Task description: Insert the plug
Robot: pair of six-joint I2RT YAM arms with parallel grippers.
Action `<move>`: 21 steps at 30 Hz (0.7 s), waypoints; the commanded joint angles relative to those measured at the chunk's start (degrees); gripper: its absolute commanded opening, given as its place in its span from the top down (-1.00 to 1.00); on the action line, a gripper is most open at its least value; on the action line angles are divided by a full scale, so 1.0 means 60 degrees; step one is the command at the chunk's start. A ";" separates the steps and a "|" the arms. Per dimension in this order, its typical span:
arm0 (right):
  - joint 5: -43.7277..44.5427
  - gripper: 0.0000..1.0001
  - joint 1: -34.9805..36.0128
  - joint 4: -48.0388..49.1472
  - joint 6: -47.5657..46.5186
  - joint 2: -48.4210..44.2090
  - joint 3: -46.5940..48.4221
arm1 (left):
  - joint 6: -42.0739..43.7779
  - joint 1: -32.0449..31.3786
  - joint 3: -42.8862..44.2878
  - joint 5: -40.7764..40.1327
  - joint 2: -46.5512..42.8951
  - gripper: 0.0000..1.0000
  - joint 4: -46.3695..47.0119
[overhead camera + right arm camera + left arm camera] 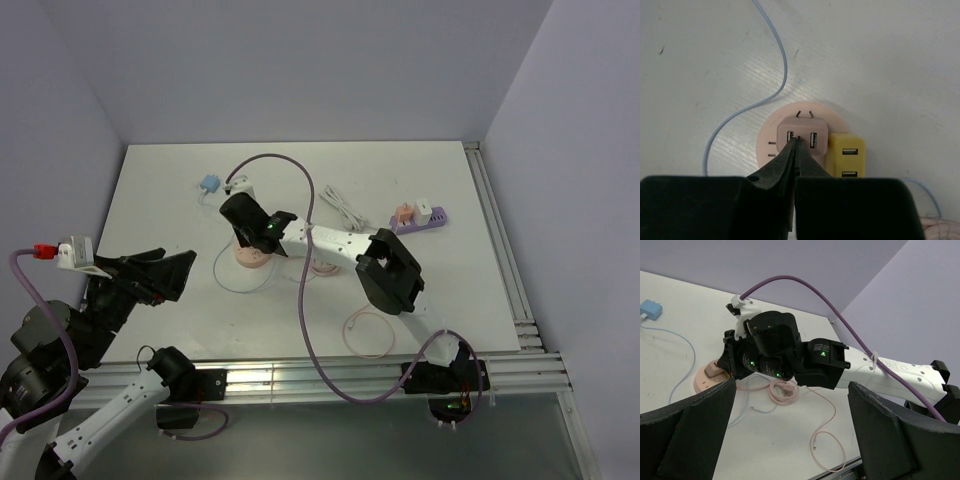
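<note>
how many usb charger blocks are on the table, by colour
pink chargers: 2
yellow charger: 1
white charger: 1
blue charger: 1
total: 5

I see one adapter (812, 127) seated on the round base (767, 145), a second adapter (846, 155) touching its right side (right wrist view), all on the counter (880, 60).

Bright, even, diffuse lighting; pictures mostly sharp.
Tabletop (450, 280) white, with soft and faint shadows; pale sheen on it in the right wrist view. Right tool (796, 142) and left tool (791, 385) dark, underexposed, soft-edged close to their lenses.
</note>
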 commanded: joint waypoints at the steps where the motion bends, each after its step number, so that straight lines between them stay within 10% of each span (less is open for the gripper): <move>1: 0.0041 1.00 0.0056 0.0255 0.0173 0.0075 -0.0049 | -0.0105 0.0021 -0.0025 0.0169 0.0076 -0.99 0.0201; 21: 0.0481 1.00 0.0129 0.1120 -0.0531 -0.1508 -0.0664 | -0.0120 0.0021 -0.0069 0.0228 0.0135 -0.99 0.0289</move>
